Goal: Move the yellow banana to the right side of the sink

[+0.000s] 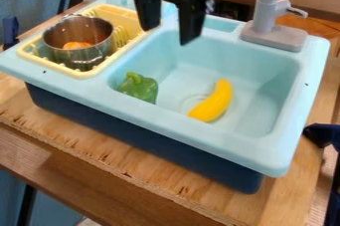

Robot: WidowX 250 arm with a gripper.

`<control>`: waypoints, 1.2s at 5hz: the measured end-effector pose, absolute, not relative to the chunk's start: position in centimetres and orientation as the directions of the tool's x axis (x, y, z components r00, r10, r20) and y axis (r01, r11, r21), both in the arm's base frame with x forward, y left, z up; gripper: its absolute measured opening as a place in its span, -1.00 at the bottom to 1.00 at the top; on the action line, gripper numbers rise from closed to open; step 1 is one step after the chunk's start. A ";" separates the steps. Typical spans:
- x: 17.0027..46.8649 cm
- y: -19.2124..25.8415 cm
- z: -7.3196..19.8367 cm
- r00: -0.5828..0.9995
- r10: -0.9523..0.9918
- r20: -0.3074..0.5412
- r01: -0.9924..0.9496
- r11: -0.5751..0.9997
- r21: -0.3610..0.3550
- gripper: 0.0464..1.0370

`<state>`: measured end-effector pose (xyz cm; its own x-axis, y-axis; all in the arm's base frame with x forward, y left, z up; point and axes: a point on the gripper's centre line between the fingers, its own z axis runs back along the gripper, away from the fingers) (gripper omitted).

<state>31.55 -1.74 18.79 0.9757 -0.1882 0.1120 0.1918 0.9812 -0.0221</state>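
Note:
The black gripper [170, 27] hangs over the back left part of the light blue sink [199, 143], its two fingers apart with nothing between them. In the basin lie a green pepper [138, 88], against the front left wall, and a yellow banana [213, 102], right of the pepper and near the drain. To the left of the gripper, a metal pot [78, 41] stands in the yellow drying rack [85, 74]. An orange item [77, 45] lies inside the pot.
A grey faucet [269, 23] rises at the sink's back right edge. The sink unit sits on a wooden table [159, 185]. Dark blue clamp-like parts [322, 134] stand by the table's right side, and another [10, 32] is at the far left.

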 end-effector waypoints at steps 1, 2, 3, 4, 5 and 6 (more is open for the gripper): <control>31.8 -2.0 16.8 0.979 -0.185 0.086 0.186 0.983 0.002 0.93; 32.3 -2.8 14.3 0.983 -0.178 0.041 0.179 0.984 -0.020 0.93; 32.8 -2.9 13.0 0.984 -0.175 0.026 0.176 0.984 -0.025 0.93; 33.2 -3.3 11.8 0.987 -0.160 0.016 0.161 0.986 -0.053 0.93; 33.8 -3.5 11.0 0.989 -0.149 0.008 0.149 0.987 -0.058 0.93; 34.4 -4.5 10.5 0.987 -0.158 0.014 0.159 0.985 -0.069 0.93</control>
<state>34.37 -4.55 10.51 0.9873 -0.1579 0.0141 0.1585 0.9849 -0.0689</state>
